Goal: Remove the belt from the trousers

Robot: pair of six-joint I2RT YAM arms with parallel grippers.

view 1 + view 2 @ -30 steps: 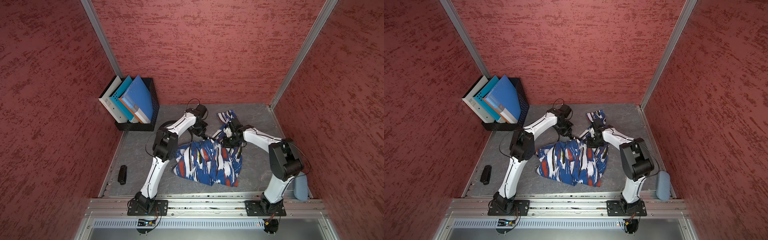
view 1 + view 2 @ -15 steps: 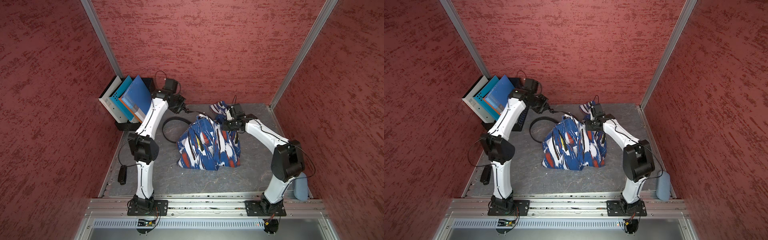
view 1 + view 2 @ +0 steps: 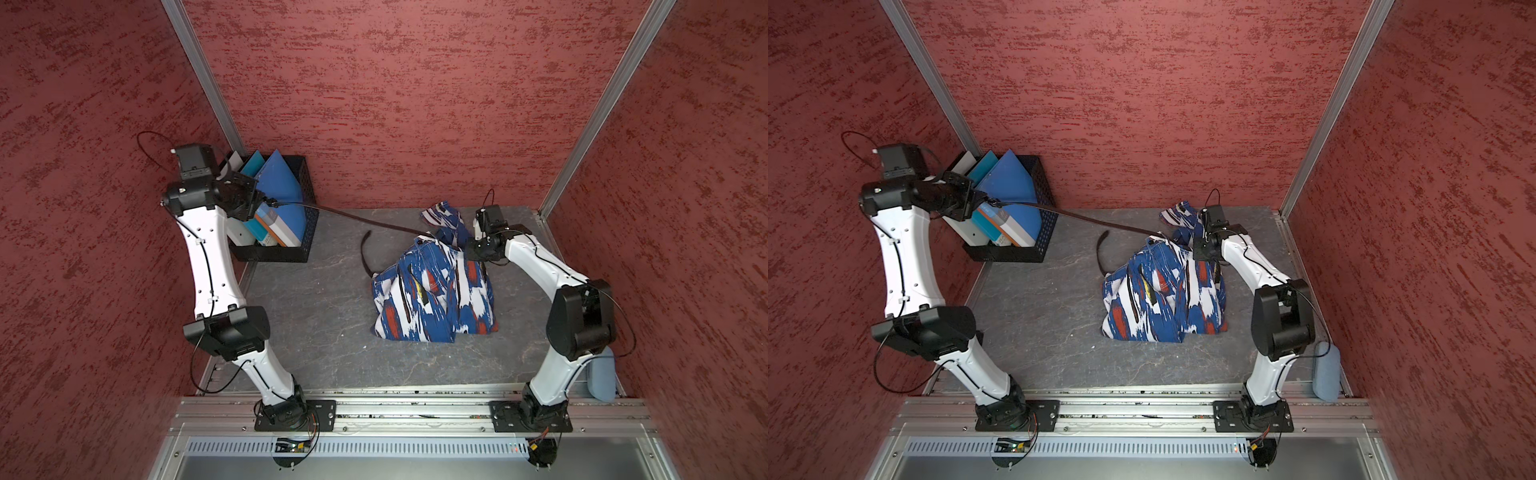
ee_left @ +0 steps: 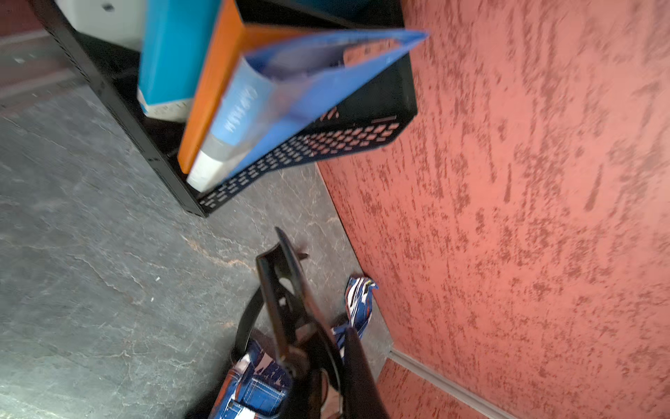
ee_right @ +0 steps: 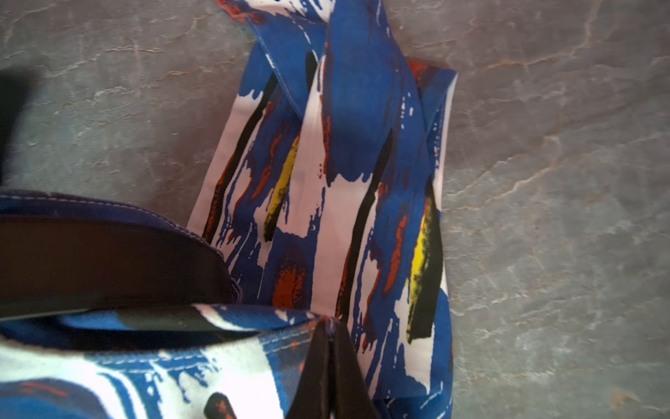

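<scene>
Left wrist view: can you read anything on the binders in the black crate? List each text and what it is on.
Blue binder: pale lettering along its side, motion-blurred, unreadable.
Light-blue binder: tiny print on the white strip at its end, unreadable.
Black crate: no text seen.
In both top views the binder labels are too small to read.

Bright even light, soft shadows; top views sharp, wrist views w/ motion blur.
</scene>
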